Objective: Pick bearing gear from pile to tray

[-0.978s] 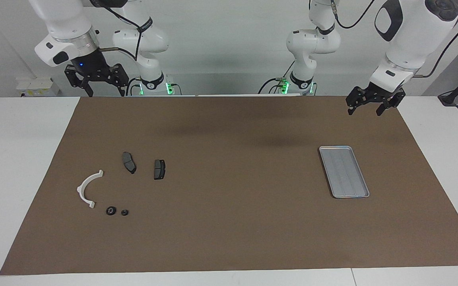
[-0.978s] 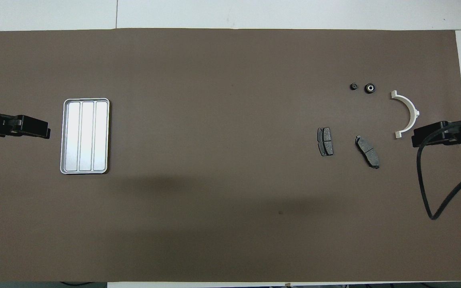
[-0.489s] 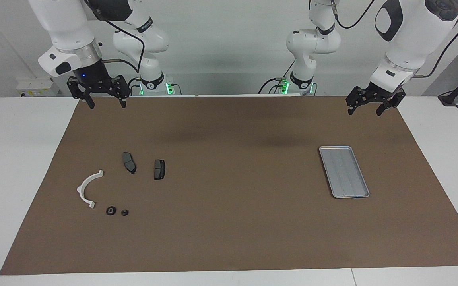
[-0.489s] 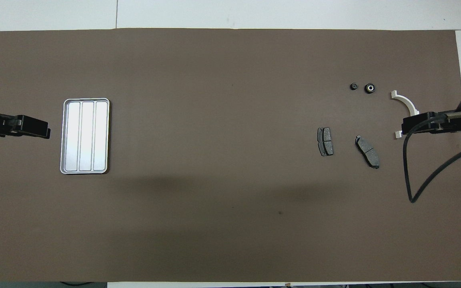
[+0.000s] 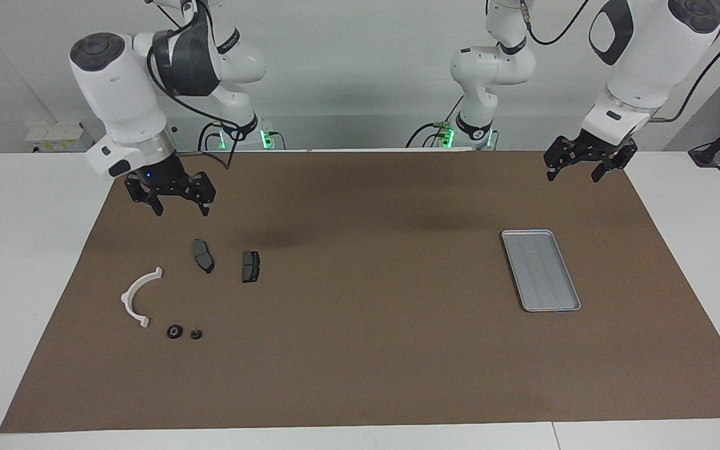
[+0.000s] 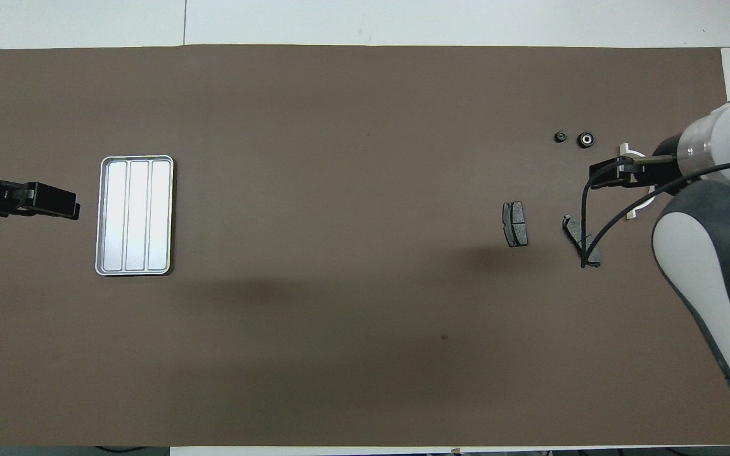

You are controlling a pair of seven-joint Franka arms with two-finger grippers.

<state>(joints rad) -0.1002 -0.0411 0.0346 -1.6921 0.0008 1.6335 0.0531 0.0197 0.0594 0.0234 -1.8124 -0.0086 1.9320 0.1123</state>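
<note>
The right gripper (image 5: 181, 209), jaws spread and empty, has swung down from the mat's edge and now hangs over the pile (image 5: 192, 287). The bearing gear (image 5: 174, 331) lies beside the white bracket (image 5: 138, 297), untouched. The left gripper (image 5: 582, 171) waits open, near the tray (image 5: 540, 270).

Plain pale wall (image 5: 347, 75), white table (image 5: 22, 250), brown mat (image 5: 360, 362)
</note>
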